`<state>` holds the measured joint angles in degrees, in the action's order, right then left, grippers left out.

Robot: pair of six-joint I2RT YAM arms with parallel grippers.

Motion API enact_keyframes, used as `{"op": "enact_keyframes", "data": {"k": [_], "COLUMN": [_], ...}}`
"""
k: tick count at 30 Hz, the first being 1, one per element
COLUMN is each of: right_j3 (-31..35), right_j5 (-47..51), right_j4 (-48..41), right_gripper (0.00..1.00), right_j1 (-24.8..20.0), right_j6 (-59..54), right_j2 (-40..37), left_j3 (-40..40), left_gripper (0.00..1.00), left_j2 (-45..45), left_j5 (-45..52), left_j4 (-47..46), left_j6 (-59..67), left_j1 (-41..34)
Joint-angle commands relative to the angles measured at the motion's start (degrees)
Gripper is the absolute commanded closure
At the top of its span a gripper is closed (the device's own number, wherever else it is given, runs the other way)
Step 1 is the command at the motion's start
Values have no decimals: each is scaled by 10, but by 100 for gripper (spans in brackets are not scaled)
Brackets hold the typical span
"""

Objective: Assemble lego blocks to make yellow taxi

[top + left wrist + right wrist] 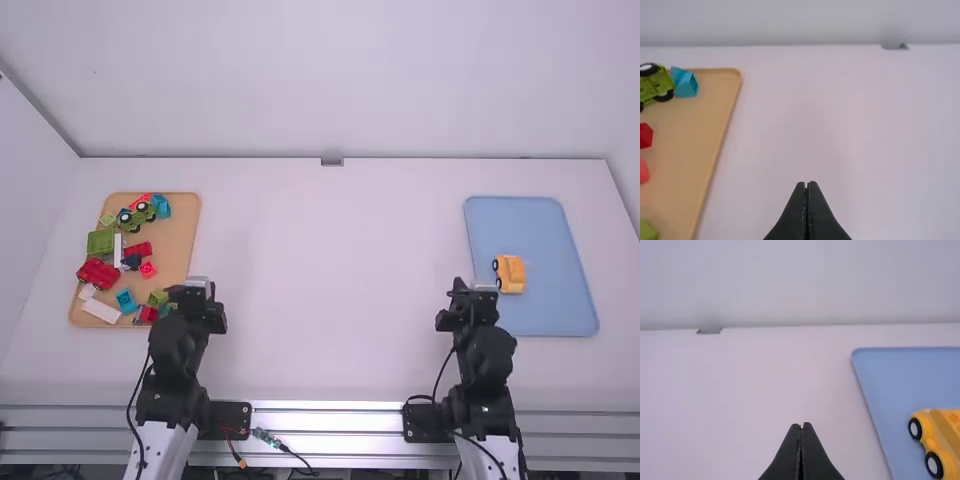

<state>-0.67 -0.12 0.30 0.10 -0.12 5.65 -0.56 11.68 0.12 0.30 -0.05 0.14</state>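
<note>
Tapered left tool (192, 297), right tool (467, 303): tips together | boxy yellow taxi (511, 274) on smooth blue tray (550, 235)

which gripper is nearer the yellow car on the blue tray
Right. The right gripper is just beside the blue tray, close to the yellow car lying on it. The left gripper is far across the table, by the tan tray.
</note>
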Motion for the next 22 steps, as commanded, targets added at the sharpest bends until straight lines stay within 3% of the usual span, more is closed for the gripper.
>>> {"op": "enact_keyframes", "data": {"k": [1, 8, 22], "right_j3": [7, 7, 7], "right_j5": [1, 1, 1], "right_j4": [-3, -3, -3], "right_gripper": [100, 100, 100], "right_j1": [-1, -1, -1], "right_j6": [1, 1, 1], "right_j2": [-19, -57, -57], "left_j3": [6, 6, 6], "left_gripper": [100, 100, 100], "left_j2": [-22, -70, -117], "left_j5": [-1, -1, -1], "left_j4": [-3, -3, -3], "left_j6": [1, 1, 1], "left_j1": [-1, -1, -1]}}
